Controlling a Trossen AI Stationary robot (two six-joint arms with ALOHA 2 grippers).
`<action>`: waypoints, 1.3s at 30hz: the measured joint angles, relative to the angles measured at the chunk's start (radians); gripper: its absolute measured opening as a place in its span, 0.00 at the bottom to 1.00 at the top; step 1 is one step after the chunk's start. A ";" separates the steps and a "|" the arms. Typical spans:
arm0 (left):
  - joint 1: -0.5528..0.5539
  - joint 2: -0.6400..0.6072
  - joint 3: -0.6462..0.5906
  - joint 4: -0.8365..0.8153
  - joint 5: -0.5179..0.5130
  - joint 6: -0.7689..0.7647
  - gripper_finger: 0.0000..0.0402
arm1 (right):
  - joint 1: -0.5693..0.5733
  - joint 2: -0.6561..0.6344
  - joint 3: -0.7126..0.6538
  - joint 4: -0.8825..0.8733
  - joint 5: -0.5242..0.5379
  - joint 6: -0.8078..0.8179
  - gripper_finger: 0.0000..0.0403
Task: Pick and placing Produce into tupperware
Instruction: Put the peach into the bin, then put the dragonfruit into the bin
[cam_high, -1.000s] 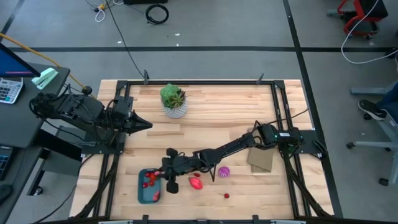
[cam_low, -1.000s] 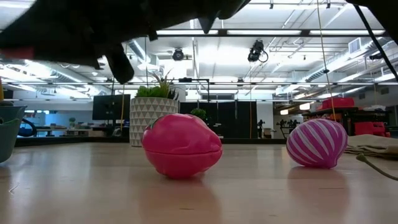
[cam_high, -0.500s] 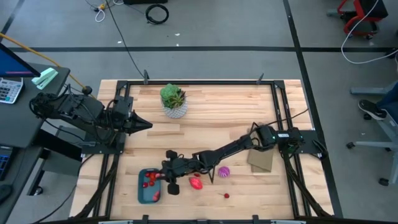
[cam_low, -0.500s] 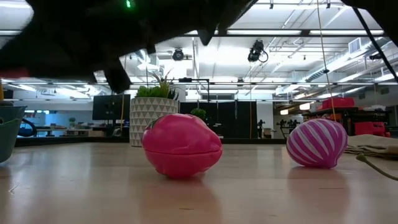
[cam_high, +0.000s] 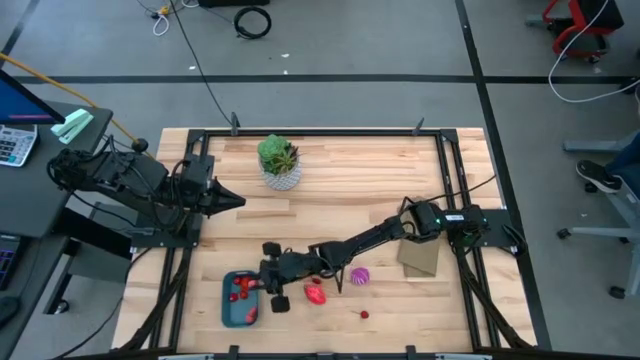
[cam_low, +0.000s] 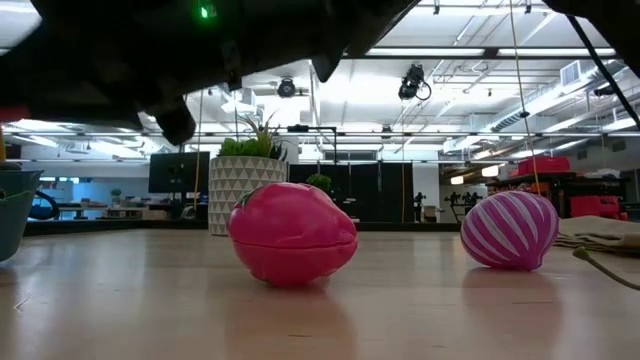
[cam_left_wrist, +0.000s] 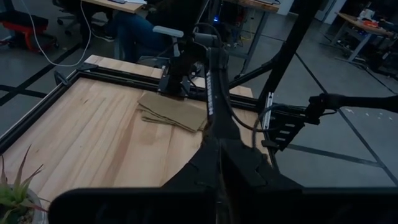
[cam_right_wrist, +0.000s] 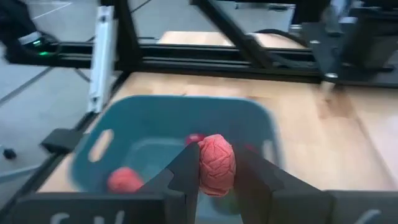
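A pink oval piece (cam_low: 292, 235) and a purple striped ball (cam_low: 509, 231) rest apart on the table (cam_low: 400, 310).

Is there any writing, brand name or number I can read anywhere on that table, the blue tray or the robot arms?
None can be read.
Blue tray: no label showing.
Pink oval piece and purple ribbed ball: unmarked.
White plant pot: only a triangle pattern, no letters.
Calculator beside the table: keys too small to read.
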 joint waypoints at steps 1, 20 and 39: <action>0.000 0.002 0.000 0.001 0.000 0.000 0.06 | -0.004 0.000 0.000 0.000 -0.002 0.003 0.23; 0.001 0.021 0.000 0.000 0.000 0.008 0.06 | -0.040 -0.002 0.000 0.083 -0.096 0.109 0.55; 0.001 0.022 -0.001 -0.001 0.000 0.007 0.06 | 0.048 -0.262 0.002 -0.926 -0.123 0.750 0.52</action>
